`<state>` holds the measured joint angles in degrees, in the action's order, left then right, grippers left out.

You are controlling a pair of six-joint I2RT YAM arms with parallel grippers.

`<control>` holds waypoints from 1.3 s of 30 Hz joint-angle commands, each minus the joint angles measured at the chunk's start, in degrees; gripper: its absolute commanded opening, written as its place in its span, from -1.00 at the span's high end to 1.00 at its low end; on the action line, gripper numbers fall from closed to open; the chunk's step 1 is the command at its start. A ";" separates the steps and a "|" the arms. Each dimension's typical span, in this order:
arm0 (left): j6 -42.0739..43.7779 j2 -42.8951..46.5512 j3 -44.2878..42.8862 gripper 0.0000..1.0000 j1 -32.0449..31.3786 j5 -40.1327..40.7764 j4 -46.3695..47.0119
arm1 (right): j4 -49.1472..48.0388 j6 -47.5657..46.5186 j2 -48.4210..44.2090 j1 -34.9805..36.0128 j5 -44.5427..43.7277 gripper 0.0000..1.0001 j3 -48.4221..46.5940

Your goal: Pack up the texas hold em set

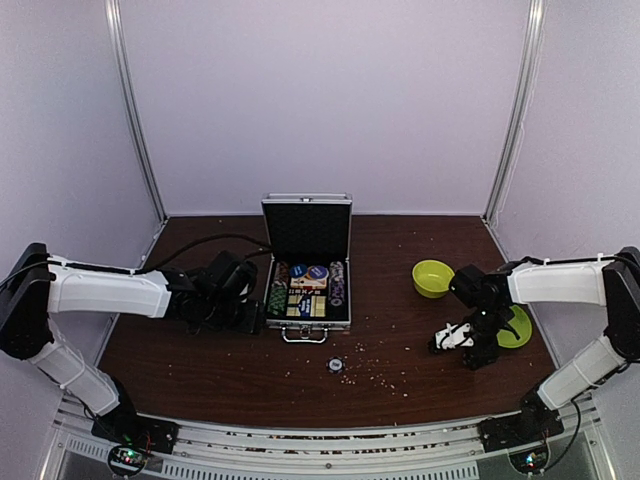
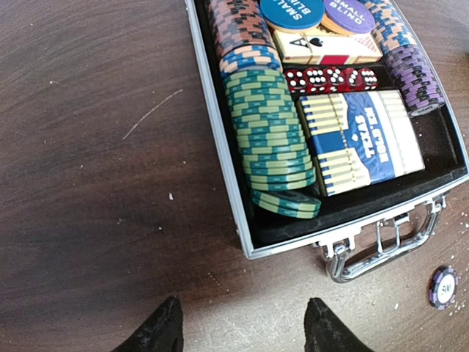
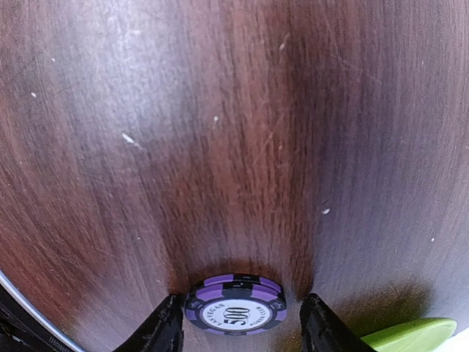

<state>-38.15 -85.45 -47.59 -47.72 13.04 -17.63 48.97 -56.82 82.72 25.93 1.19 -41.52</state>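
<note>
R gripper [image 3: 241, 297], fingers spread, straddles flat purple-striped 500 poker chip [image 3: 236, 312] nr right edge, prob. not yet pinched; open silver aluminium case [image 1: 343, 300] lies leftward.

Materials and finishes

The table [image 3: 234, 110] is showing dark grained wood, faintly scuffed and softly shining. The case [image 2: 220, 147] is gleaming as silver metal, its handle [image 2: 366, 265] glinting polished, its lining [image 2: 440, 147] looking matt black. The card box [image 2: 363, 139] is looking like glossy cardboard, the dice [image 2: 331, 79] like glassy red plastic.

purple chip [image 3: 234, 311] reading 500, blue disc [image 2: 290, 10] reading SMALL BLIND
</note>
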 commanded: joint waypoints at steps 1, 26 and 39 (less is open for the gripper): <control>0.40 -0.78 -1.87 -0.17 0.17 0.04 1.37 | -1.50 -0.62 0.42 -0.36 -1.54 -0.09 1.77; -0.89 0.80 -0.55 -0.16 0.13 0.77 1.73 | -3.11 19.82 8.93 13.44 1.09 0.39 -27.20; -2.91 6.43 3.39 -0.16 0.16 3.53 0.68 | -11.16 26.45 27.66 25.54 -8.09 0.39 -45.66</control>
<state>-39.90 -81.19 -45.54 -47.72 14.72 -17.80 41.04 -33.58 107.48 50.22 -2.57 -84.12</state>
